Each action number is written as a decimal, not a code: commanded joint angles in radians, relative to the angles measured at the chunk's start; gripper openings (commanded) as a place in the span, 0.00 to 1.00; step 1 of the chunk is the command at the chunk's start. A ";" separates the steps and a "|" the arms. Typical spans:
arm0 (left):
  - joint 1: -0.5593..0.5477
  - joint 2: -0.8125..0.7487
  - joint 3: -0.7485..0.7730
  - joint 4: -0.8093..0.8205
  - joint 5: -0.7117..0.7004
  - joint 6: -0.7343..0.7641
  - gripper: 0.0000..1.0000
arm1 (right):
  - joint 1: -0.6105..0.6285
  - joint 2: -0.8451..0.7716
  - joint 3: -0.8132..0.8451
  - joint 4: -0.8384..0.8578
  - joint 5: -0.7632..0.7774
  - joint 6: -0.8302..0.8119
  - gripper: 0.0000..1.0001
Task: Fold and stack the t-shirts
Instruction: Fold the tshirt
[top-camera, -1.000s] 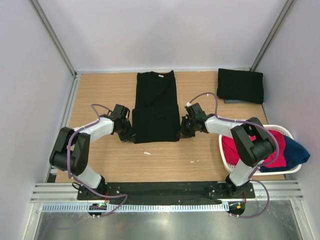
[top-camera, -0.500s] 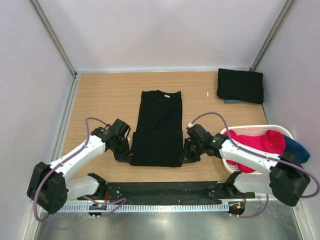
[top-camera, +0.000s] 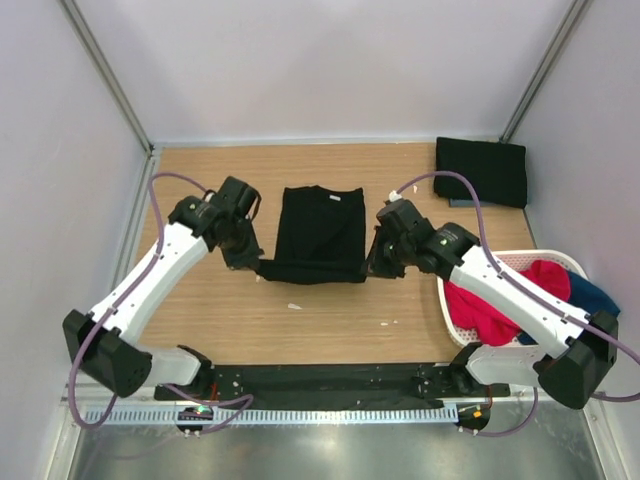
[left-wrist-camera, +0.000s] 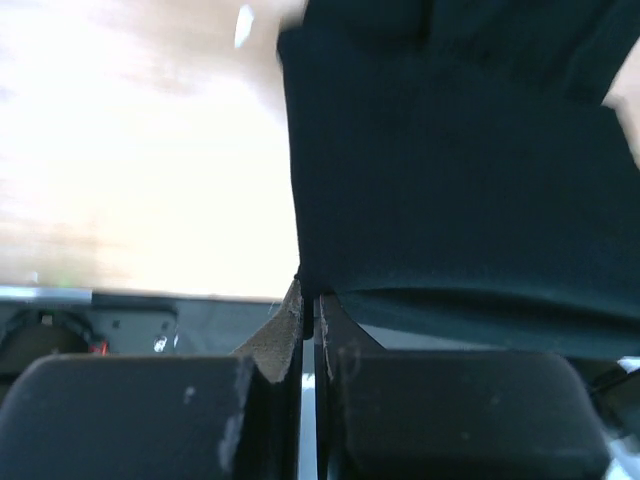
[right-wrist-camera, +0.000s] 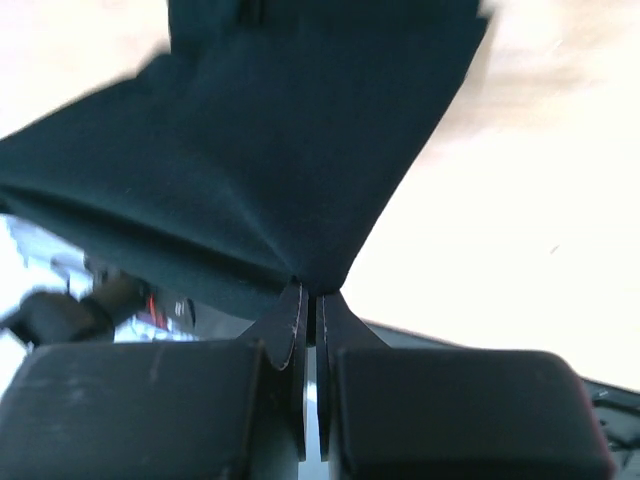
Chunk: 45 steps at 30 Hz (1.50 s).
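The shirt (top-camera: 320, 232), in the middle of the desk (top-camera: 200, 330), is pinched at its near corners by the tightly closed left hand (top-camera: 258, 268) and right hand (top-camera: 371, 266), presumably so the fold is laid evenly.

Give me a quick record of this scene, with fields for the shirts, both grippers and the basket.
shirt: black, centre, near edge stretched between the grippers
left gripper: shut on the shirt's near left corner
right gripper: shut on the shirt's near right corner
folded shirt: black, far right corner
basket: white, right side, holds red cloth and blue cloth
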 joint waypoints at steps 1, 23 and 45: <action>0.051 0.071 0.142 -0.015 -0.082 0.101 0.00 | -0.069 0.030 0.102 -0.085 0.136 -0.066 0.01; 0.198 0.554 0.530 0.322 -0.069 0.264 0.00 | -0.424 0.499 0.385 0.260 -0.008 -0.347 0.01; 0.299 1.081 1.162 0.301 0.054 0.342 1.00 | -0.545 1.021 1.016 0.227 -0.153 -0.393 0.64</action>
